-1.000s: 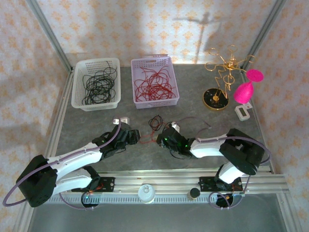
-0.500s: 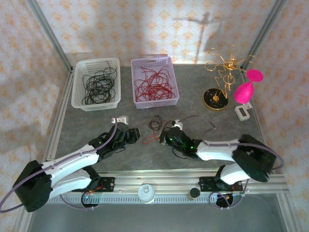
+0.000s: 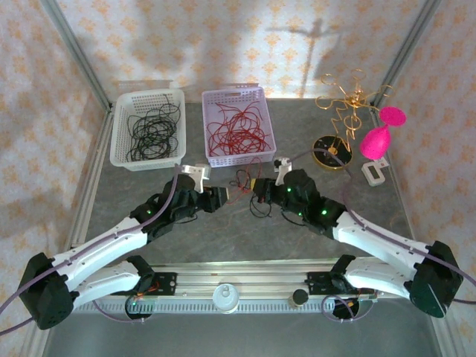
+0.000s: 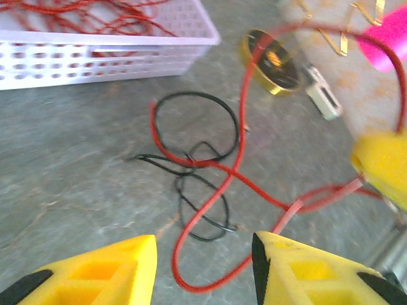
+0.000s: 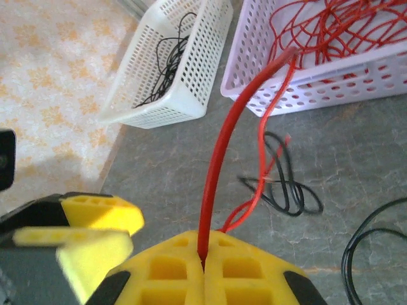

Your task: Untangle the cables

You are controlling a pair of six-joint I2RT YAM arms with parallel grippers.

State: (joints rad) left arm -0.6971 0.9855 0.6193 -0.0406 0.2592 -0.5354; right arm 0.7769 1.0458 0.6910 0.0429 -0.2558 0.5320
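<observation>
A red cable (image 4: 174, 260) and a thin black cable (image 4: 197, 94) (image 3: 242, 181) lie looped through each other on the grey table, between the two baskets and my arms. My right gripper (image 5: 203, 254) is shut on the red cable (image 5: 212, 194), which rises from its fingertips in an arc toward the lilac basket. The black cable (image 5: 293, 213) stays on the table beyond it. My left gripper (image 4: 203, 244) is open just left of the tangle (image 3: 216, 198), with a bend of the red cable lying in the gap between its yellow fingers, unpinched.
A white basket (image 3: 121, 152) holds black cables and a lilac basket (image 3: 265, 155) holds red ones, both at the back. A gold wire ornament (image 3: 338, 111), a pink object (image 3: 378, 137) and a small white device (image 3: 374, 172) stand at the back right.
Both arms have reached further out over the table. The right gripper has shut on the red cable and lifted it; the tangle has shifted toward the baskets.
</observation>
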